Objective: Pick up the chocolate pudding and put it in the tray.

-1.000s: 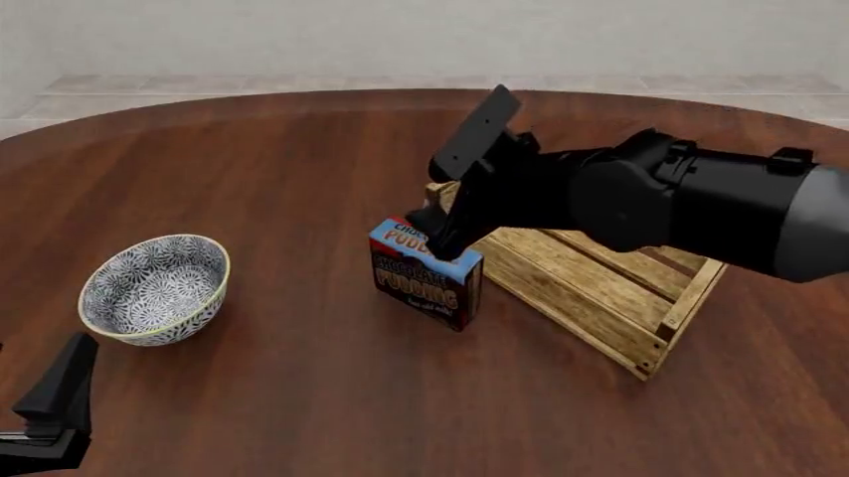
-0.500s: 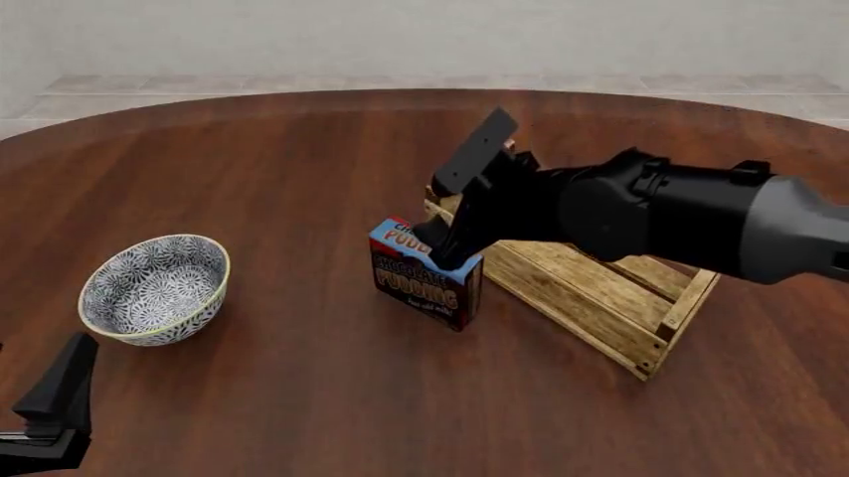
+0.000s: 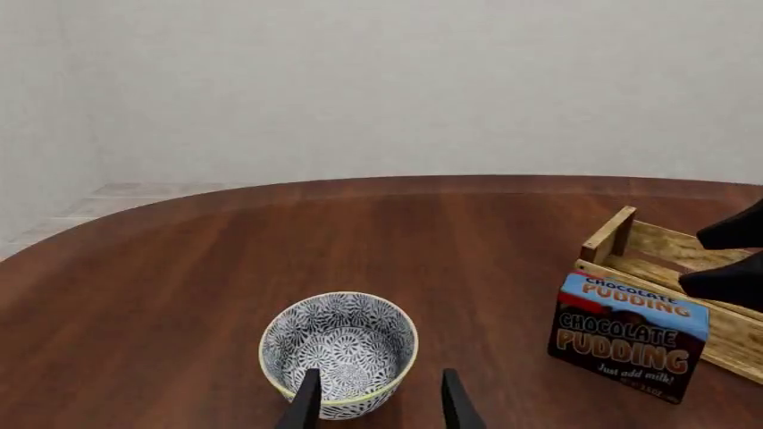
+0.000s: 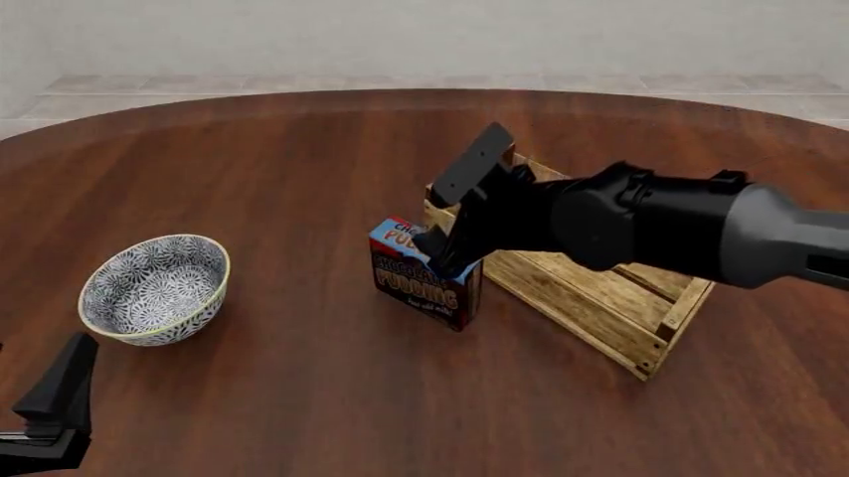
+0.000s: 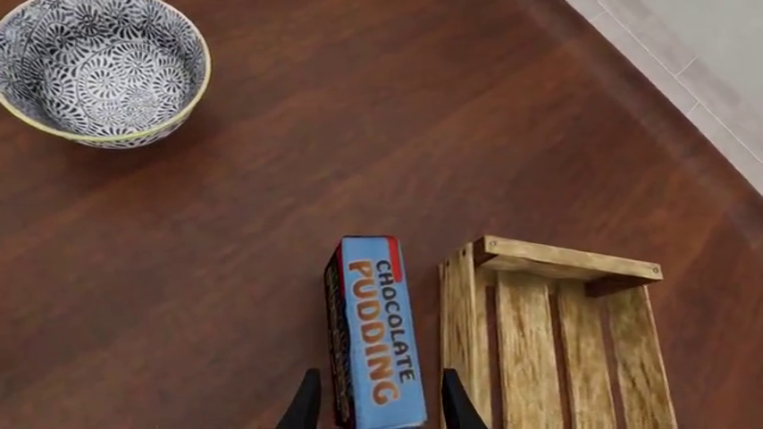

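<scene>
Right gripper (image 5: 372, 407) straddled the chocolate pudding (image 5: 375, 331) with fingers apart (unclamped), so an off-centre squeeze risked toppling it against the tray (image 5: 560, 349).

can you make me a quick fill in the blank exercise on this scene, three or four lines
1. The right hand has one finger on each side of the chocolate pudding, which stands on the ____.
2. The tray is made of wooden ____.
3. The bowl is blue and white and holds ____.
4. The left hand points toward the ____.

Missing words: table; slats; nothing; bowl
</scene>
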Available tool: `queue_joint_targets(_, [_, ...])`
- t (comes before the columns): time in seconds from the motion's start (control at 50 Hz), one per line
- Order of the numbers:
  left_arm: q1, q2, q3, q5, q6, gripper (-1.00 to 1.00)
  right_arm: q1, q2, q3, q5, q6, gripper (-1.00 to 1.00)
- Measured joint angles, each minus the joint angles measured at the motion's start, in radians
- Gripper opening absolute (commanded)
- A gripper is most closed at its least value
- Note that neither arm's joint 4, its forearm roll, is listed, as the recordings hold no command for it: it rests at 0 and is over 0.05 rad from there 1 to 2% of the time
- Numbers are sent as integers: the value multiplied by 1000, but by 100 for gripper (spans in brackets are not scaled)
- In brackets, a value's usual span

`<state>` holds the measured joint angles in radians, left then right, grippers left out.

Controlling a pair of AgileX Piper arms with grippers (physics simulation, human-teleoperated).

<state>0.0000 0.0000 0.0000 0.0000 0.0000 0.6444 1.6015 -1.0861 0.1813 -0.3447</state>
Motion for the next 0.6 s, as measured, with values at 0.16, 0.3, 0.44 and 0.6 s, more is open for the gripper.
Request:
queue_joint_targets(0.16, [0,0,0,0,0,100,0,7,5,-8,6,100])
queue_joint_targets(0.3, [0,0,0,0,0,100,-1,17,10,-19,11,100])
queue_joint_targets(0.44, [0,0,0,0,0,100,-4,27,15,-30,16,100])
queue_joint_targets(0.6, [0,0,0,0,0,100,-8,37,19,-42,22,100])
